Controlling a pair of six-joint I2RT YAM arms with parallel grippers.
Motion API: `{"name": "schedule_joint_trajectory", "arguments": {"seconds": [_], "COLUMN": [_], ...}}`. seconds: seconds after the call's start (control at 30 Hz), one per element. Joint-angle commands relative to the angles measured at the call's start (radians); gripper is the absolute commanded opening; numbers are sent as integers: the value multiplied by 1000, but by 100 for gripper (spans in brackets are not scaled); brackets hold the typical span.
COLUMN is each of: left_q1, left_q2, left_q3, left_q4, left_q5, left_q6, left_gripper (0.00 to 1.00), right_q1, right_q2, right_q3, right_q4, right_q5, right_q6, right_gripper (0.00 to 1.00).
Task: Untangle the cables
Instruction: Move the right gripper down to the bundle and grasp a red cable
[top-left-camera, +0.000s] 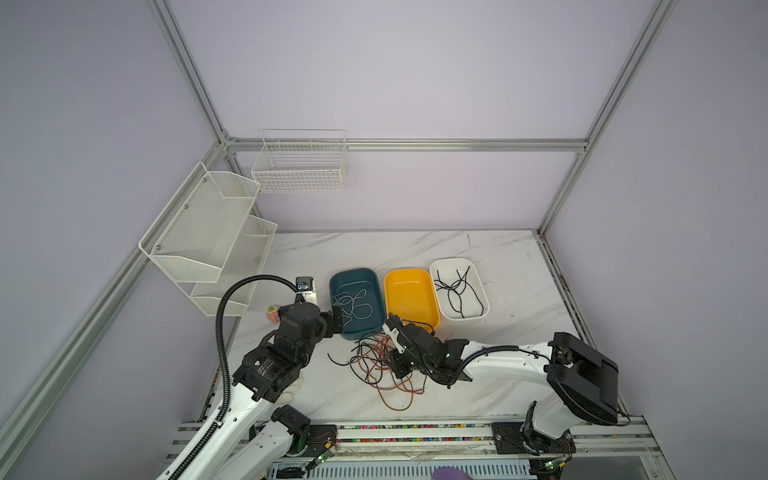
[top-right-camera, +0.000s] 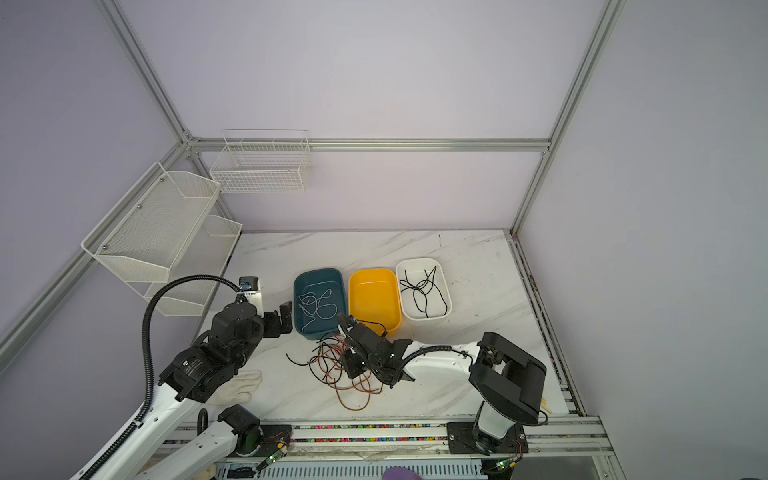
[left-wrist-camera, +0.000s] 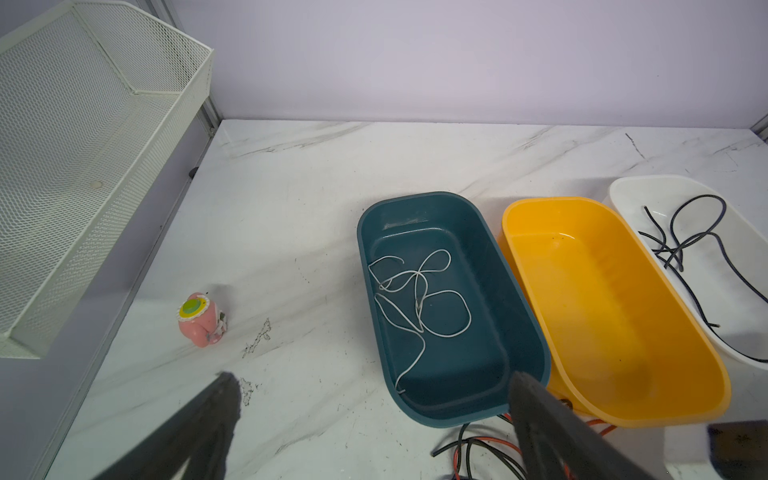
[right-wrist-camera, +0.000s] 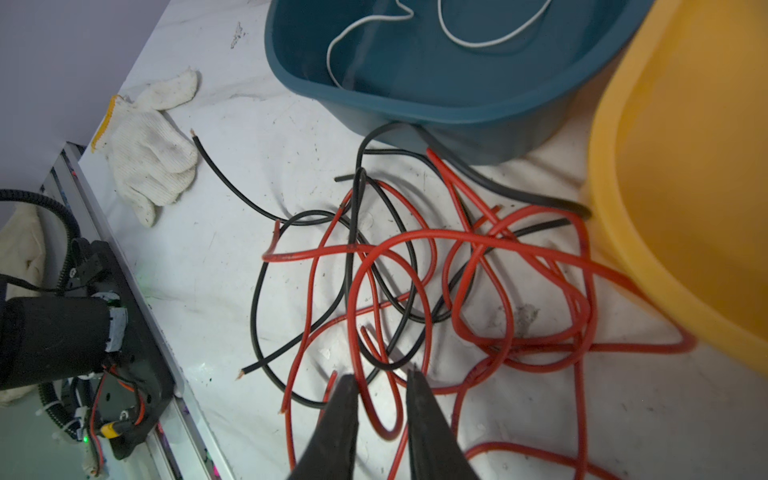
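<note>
A tangle of red-orange and black cables (top-left-camera: 380, 365) (top-right-camera: 345, 370) (right-wrist-camera: 415, 270) lies on the marble table in front of the bins. My right gripper (right-wrist-camera: 380, 376) (top-left-camera: 394, 359) is low over the tangle. Its jaws stand narrowly apart, with a red cable loop (right-wrist-camera: 384, 432) between them. White cables (left-wrist-camera: 419, 299) lie in the teal bin (top-left-camera: 376, 291). Black cables (top-left-camera: 457, 291) lie in the white bin (left-wrist-camera: 623, 195). The yellow bin (top-left-camera: 432, 299) holds nothing. My left gripper (left-wrist-camera: 376, 377) (top-right-camera: 282, 318) is open and empty beside the teal bin's near left corner.
A white work glove (right-wrist-camera: 149, 153) (top-right-camera: 245, 382) lies left of the tangle. A pink toy (left-wrist-camera: 199, 320) stands near the left wall. Mesh shelves (top-left-camera: 208, 245) and a wire basket (top-left-camera: 299, 166) hang at the back left.
</note>
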Motion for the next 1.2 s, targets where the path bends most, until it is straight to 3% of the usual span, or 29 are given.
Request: {"name": "schedule_joint_trajectory", "arguments": {"seconds": [0.0,0.27,0.53,1.17], "left_q1": [8,7,7,8], "left_q2": [-2,-2,0,10], "left_q3": [-33,-35,-33,-33], "left_q4": [33,33,33,33], "left_q5": [1,3,5,11], "left_q6": [4,4,4,5], "left_gripper": [100,100,100,100], "right_q1": [9,9,10,10], "right_q2": [4,-36,-149,-404], "right_q3": [14,14,13,127], "right_q4": [17,-1,-24,-216], "right_q5": [-7,2,4,33], "right_q6": [5,0,-27,-142], "right_gripper": [20,6,1,0]}}
